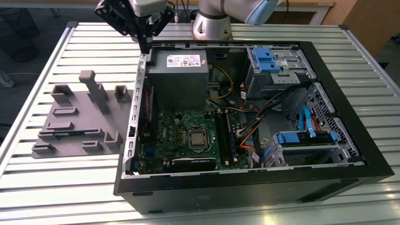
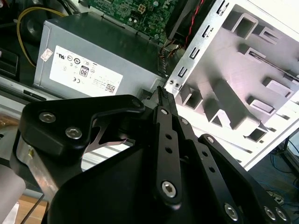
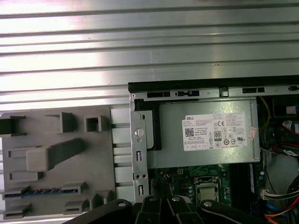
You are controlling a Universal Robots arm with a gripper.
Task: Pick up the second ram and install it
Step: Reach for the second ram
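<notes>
The second ram [image 3: 39, 191] is a thin dark blue strip lying in a slot of the grey fixture [image 3: 93, 177] on the table beside the open computer case [image 1: 250, 187]. In the exterior view it is a dark line [image 1: 59, 132] on that fixture [image 1: 75, 136]. My gripper [image 1: 145, 47] hangs above the case's far corner, over the case wall next to the power supply [image 1: 178, 70]. Its black fingers [image 2: 164, 135] meet at the tip, shut on nothing. The motherboard [image 1: 187, 136] with its long black slot rails [image 1: 222, 136] lies inside the case.
The case stands on a ribbed metal table [image 1: 350, 51]. Blue drive brackets [image 1: 269, 58] and cables [image 1: 275, 101] fill the case on the exterior view's right. The fixture has raised blocks [image 1: 93, 89]. The arm's base [image 1: 212, 23] stands behind the case.
</notes>
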